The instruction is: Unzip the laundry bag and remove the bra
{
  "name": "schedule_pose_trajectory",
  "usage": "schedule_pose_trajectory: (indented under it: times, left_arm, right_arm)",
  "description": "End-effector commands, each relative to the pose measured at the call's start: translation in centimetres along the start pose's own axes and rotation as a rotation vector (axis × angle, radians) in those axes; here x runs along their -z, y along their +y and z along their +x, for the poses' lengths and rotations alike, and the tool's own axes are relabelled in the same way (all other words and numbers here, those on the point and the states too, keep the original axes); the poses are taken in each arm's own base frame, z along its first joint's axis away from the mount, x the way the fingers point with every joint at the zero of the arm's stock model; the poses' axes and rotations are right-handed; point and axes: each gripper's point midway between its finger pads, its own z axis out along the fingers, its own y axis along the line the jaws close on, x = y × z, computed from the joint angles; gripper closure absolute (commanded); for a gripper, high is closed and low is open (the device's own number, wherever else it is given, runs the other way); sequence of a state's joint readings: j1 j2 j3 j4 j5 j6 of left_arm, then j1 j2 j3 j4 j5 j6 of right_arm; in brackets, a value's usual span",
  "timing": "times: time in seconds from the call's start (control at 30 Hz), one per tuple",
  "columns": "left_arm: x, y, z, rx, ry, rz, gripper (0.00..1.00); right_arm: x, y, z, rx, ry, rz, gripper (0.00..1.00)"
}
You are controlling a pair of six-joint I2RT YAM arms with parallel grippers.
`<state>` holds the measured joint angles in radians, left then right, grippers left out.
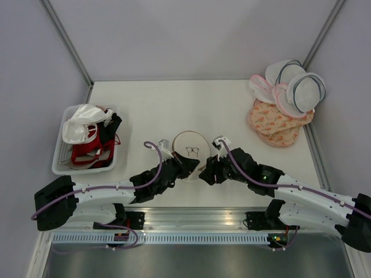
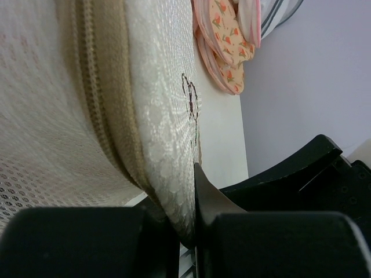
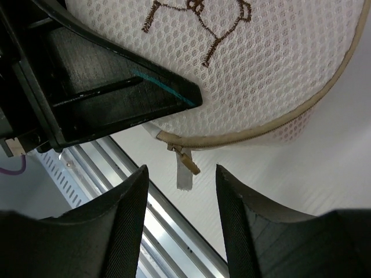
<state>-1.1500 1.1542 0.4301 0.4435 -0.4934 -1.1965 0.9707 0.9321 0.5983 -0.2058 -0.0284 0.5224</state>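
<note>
The round cream mesh laundry bag (image 1: 191, 146) with a dark bra drawing is held up over the table's near middle. My left gripper (image 1: 186, 167) is shut on the bag's near edge; in the left wrist view the bag (image 2: 156, 116) is pinched between the jaws of the gripper (image 2: 194, 231). My right gripper (image 1: 204, 174) is open just right of it. In the right wrist view the right gripper (image 3: 181, 171) straddles the tan zipper pull (image 3: 190, 163) and its white tag without touching them. The zipper is closed. The bra is hidden.
A white basket (image 1: 58, 157) at the left holds white and red bras. White domed bags with pink trim (image 1: 295, 87) and pink patterned bags (image 1: 278, 124) lie at the back right. A metal rail (image 1: 191, 223) runs along the near table edge.
</note>
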Motion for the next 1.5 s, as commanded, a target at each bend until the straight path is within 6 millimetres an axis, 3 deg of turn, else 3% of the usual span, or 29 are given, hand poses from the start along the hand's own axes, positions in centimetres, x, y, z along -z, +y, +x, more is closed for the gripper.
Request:
schedule_pose_trajectory:
  times: [0.0, 0.13, 0.23, 0.4, 0.43, 0.57, 0.67, 0.8, 0.83, 0.87, 0.93, 1.1, 1.23, 1.33, 1.47]
  left_arm:
    - [-0.1, -2.3, -0.2, 0.052, 0.009, 0.057, 0.98]
    - [0.1, -3.0, 0.4, 0.043, 0.044, 0.086, 0.98]
    - [0.3, -3.0, 0.7, 0.028, 0.062, 0.096, 0.98]
    - [0.7, -1.5, 1.5, -0.095, 0.114, 0.088, 0.98]
    - [0.8, -0.4, 1.6, -0.119, 0.138, 0.059, 0.98]
    - [2.1, 2.5, 1.0, -0.174, 0.160, 0.049, 0.98]
    - [3.2, 2.5, 0.0, -0.267, 0.185, 0.105, 0.98]
    - [5.0, 0.4, 0.7, -0.432, 0.329, 0.235, 0.98]
    - [5.9, -1.9, 1.2, -0.465, 0.396, 0.320, 0.98]
    - [6.4, -1.1, 2.0, -0.519, 0.471, 0.304, 0.98]
    - [7.2, -2.8, 2.7, -0.553, 0.562, 0.361, 0.98]
    - [8.8, -2.3, 5.1, -0.597, 0.775, 0.401, 0.98]
    - [10.3, -3.6, 6.5, -0.582, 0.917, 0.516, 0.98]
    - [10.2, -4.0, 6.3, -0.614, 0.909, 0.531, 0.98]
    - [6.6, -3.9, 2.6, -0.691, 0.680, 0.333, 0.97]
  right_arm:
    - [-0.4, 1.3, -2.3, 0.036, -0.060, -0.037, 0.45]
    - [-0.6, 1.0, -2.4, 0.041, -0.064, -0.020, 0.65]
    - [-0.4, 0.8, -2.2, 0.049, -0.055, -0.010, 0.87]
    - [0.8, -0.5, -2.3, 0.058, -0.061, 0.062, 1.00]
    - [1.1, -1.0, -2.6, 0.057, -0.071, 0.093, 1.00]
    - [2.0, -3.4, -0.5, 0.076, 0.035, 0.218, 0.99]
    - [2.5, -5.1, 0.5, 0.076, 0.086, 0.314, 1.00]
    - [3.2, -7.0, -0.3, 0.063, 0.072, 0.448, 1.00]
    - [3.3, -7.0, -0.7, 0.072, 0.075, 0.464, 1.00]
    - [3.4, -7.2, -1.0, 0.079, 0.069, 0.476, 1.00]
    - [4.0, -7.8, -2.0, 0.096, 0.043, 0.530, 1.00]
    - [6.2, -9.3, -4.8, 0.133, -0.035, 0.672, 1.00]
    - [6.6, -9.4, -5.4, 0.148, -0.037, 0.703, 1.00]
    - [6.7, -9.2, -5.8, 0.137, -0.048, 0.695, 1.00]
    - [6.2, -8.6, -5.0, 0.126, -0.042, 0.635, 1.00]
